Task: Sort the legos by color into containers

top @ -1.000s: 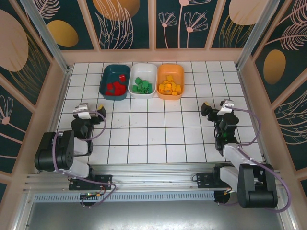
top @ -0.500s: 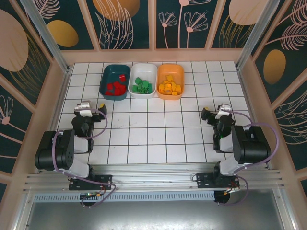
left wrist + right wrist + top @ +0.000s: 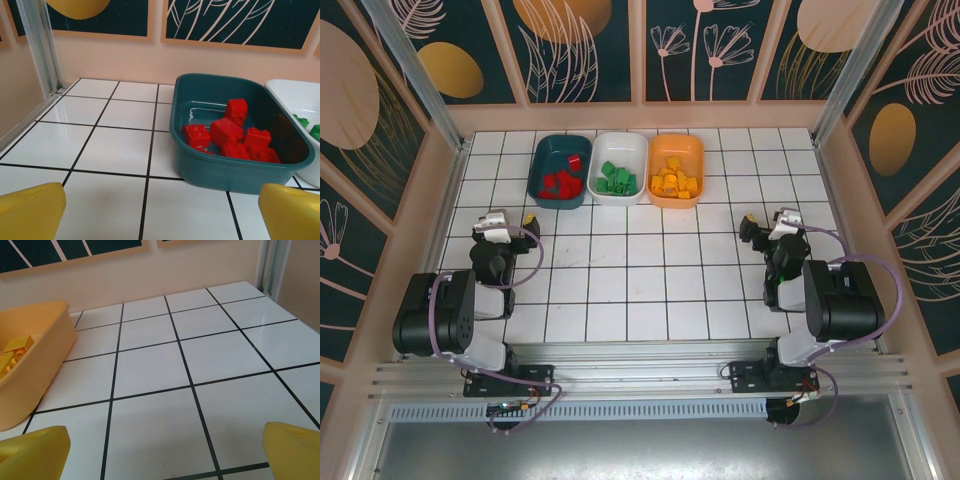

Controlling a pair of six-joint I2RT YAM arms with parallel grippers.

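Three tubs stand in a row at the back: dark teal tub (image 3: 542,163) with red legos (image 3: 560,181), white tub (image 3: 638,152) with green legos (image 3: 617,180), orange tub (image 3: 694,158) with yellow legos (image 3: 675,183). My left gripper (image 3: 521,227) is open and low over bare tiles, nearer than the teal tub (image 3: 235,175). Its yellow fingers (image 3: 30,212) are wide apart, with red legos (image 3: 230,135) ahead. My right gripper (image 3: 758,231) is open over tiles right of the orange tub (image 3: 35,365). Between its fingers (image 3: 295,450) is only floor.
The white tiled table (image 3: 650,280) has pink side walls (image 3: 450,170) and metal posts (image 3: 405,60) at the back corners. Both arm bases sit at the near edge. A corner of the white tub (image 3: 295,95) with green legos (image 3: 307,125) lies right of the teal one.
The right arm has folded back onto its base, and its gripper has stayed over nearly the same tiles. The left arm has hardly moved. Both grippers stay open.
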